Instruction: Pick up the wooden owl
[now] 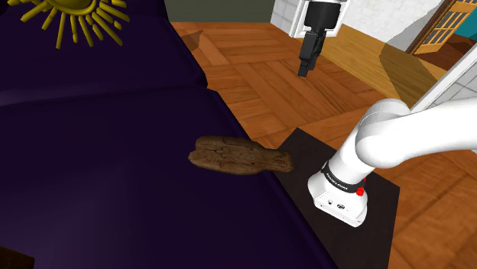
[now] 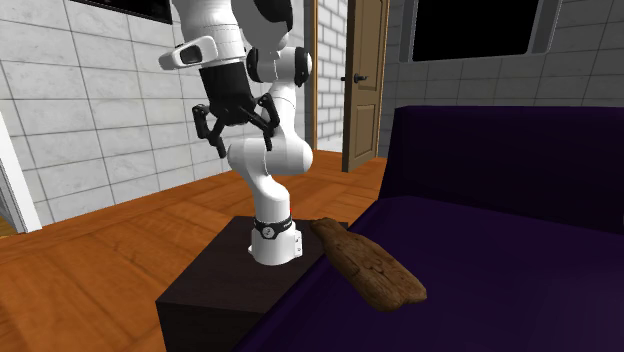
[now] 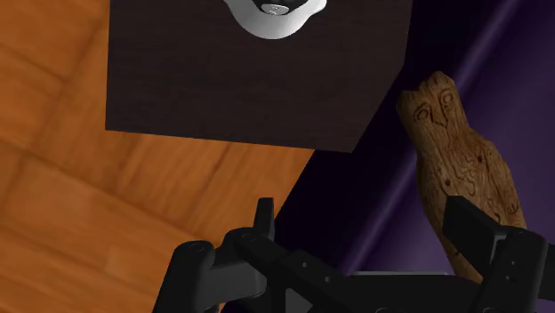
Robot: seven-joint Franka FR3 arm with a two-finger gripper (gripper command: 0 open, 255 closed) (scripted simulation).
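Arm [image 2: 268,155] reared high, fingers [image 2: 206,128] apart, pointing downward.

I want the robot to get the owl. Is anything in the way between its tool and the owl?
Nothing visible is in the way. The tool hangs open up in the air, and the owl lies at the edge of the purple sofa, beside the stand, with nothing on top of it.
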